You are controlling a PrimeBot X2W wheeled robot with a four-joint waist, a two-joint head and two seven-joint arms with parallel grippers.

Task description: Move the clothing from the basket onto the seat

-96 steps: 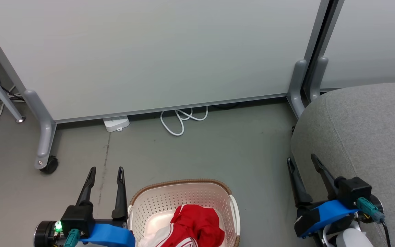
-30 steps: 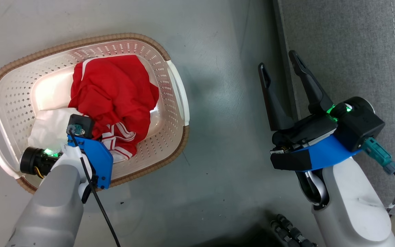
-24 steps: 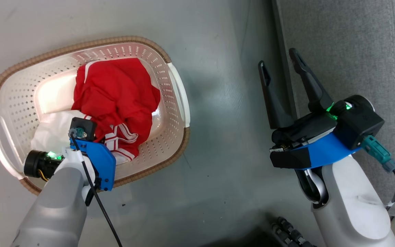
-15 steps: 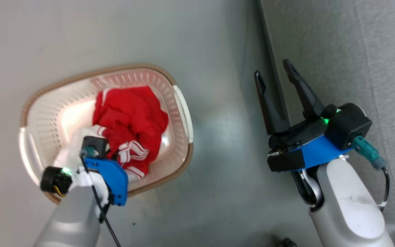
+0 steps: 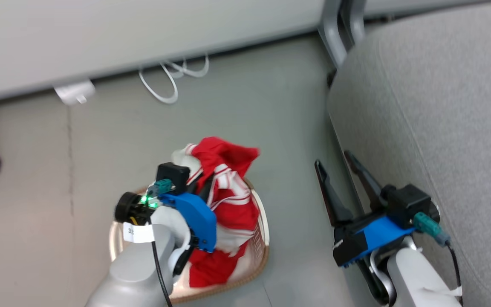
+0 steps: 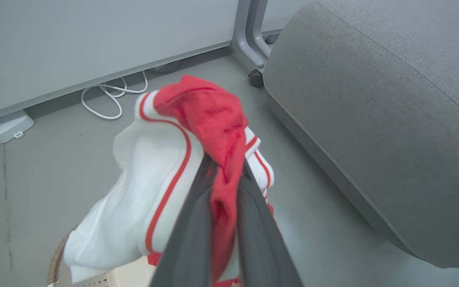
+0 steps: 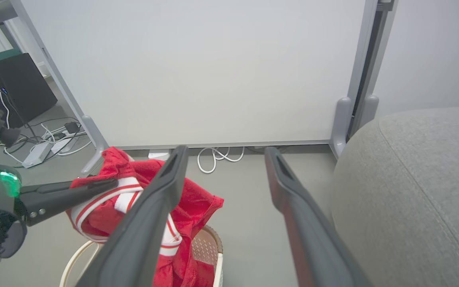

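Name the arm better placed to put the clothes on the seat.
Left: the left gripper is shut on the clothes above the basket; the right gripper is open and empty by the seat.

Floor (image 5: 296, 140) lies open between basket (image 5: 249, 277) and seat (image 5: 441, 106) — partition (image 5: 143, 34) behind.

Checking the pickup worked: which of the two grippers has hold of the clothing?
The left gripper: its jaws are shut on the clothing, partly lifted out of the basket. The right gripper hangs open and empty beside the seat.
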